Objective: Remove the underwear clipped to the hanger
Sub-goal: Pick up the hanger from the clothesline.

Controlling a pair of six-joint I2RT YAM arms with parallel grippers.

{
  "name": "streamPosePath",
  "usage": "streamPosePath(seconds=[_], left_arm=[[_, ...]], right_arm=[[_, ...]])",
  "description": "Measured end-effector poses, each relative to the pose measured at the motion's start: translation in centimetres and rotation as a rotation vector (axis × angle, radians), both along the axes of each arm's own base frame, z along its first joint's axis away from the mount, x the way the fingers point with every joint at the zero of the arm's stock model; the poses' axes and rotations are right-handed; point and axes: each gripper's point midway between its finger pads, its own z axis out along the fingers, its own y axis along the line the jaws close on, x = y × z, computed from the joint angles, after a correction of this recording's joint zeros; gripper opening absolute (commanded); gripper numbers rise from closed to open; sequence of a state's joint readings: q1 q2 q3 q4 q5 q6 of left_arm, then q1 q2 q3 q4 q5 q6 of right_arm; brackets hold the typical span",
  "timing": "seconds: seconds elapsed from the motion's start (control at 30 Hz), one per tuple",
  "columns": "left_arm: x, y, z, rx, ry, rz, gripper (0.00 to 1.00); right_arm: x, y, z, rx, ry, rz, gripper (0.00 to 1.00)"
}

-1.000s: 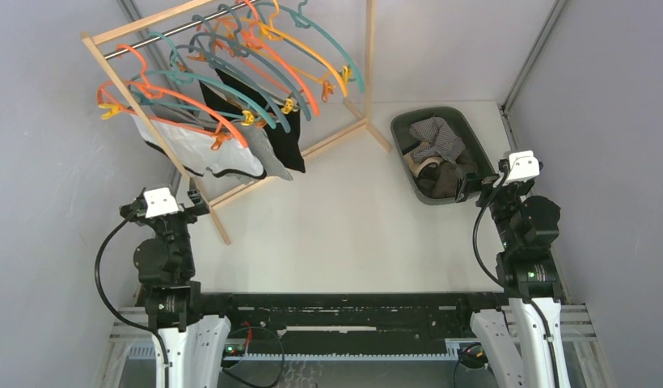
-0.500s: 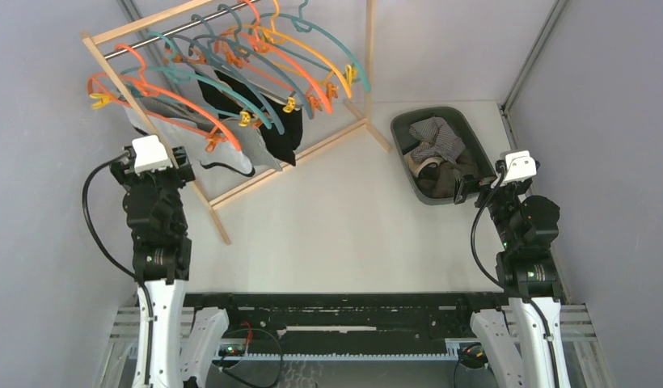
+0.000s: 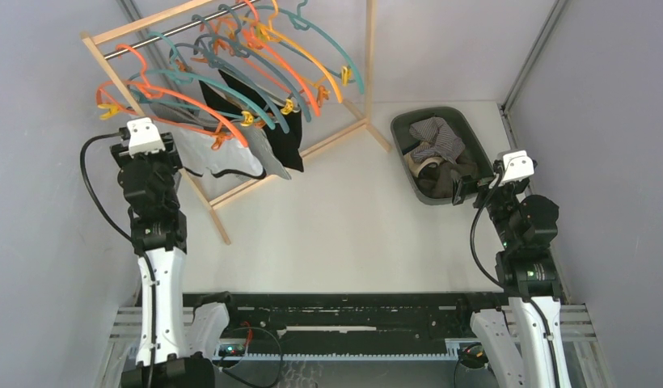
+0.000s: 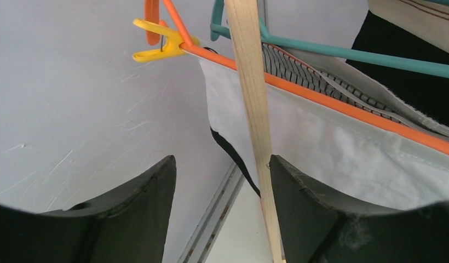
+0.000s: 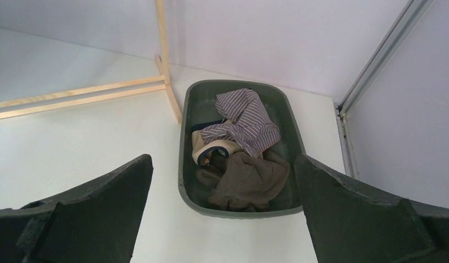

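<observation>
Underwear hangs on a wooden rack (image 3: 217, 200) at the far-L corner of the bench (image 3: 336, 218), clipped to plastic hangers. The white pair w/ black trim (image 3: 209, 153) is nearest the L arm, then a grey pair (image 3: 272, 158) and a black pair (image 3: 289, 137) toward the R; more black cloth (image 3: 217, 99) sits further back.

White pair's waistband lies along an orange hanger bar (image 4: 348, 107), long axis slanting far-L to near-R in the top view. The cloth drops from it, w/ a yellow clip (image 4: 156, 46) at the bar's L end.

L jaws are raised at the rack's near-L post (image 4: 252, 98), parted, nothing clamped. The post shows in the gap, hard by the finger on the view's R. White pair (image 4: 332, 148) is just beyond the post, not touched.

R jaws are spread wide, holding nothing, well apart from the rack. They face a green bin (image 5: 185, 126) of clothes near the far-R corner.
</observation>
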State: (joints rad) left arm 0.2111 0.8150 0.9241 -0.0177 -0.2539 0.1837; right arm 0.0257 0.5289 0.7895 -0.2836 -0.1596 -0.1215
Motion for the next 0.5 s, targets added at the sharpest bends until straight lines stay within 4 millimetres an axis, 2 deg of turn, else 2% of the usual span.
streamPosePath(seconds=[0.1,0.3,0.5], left_arm=[[0.8,0.3,-0.3,0.003,0.015,-0.028,0.61],[3.2,-0.5,0.2,0.016,0.030,-0.116,0.51],[5.9,-1.2,0.9,0.026,0.054,-0.199,0.47]], right_arm=[[0.1,0.1,-0.2,-0.003,0.006,0.005,1.00],[0.3,0.1,-0.5,-0.009,0.017,0.009,1.00],[0.4,0.2,-0.6,-0.014,0.023,0.011,1.00]])
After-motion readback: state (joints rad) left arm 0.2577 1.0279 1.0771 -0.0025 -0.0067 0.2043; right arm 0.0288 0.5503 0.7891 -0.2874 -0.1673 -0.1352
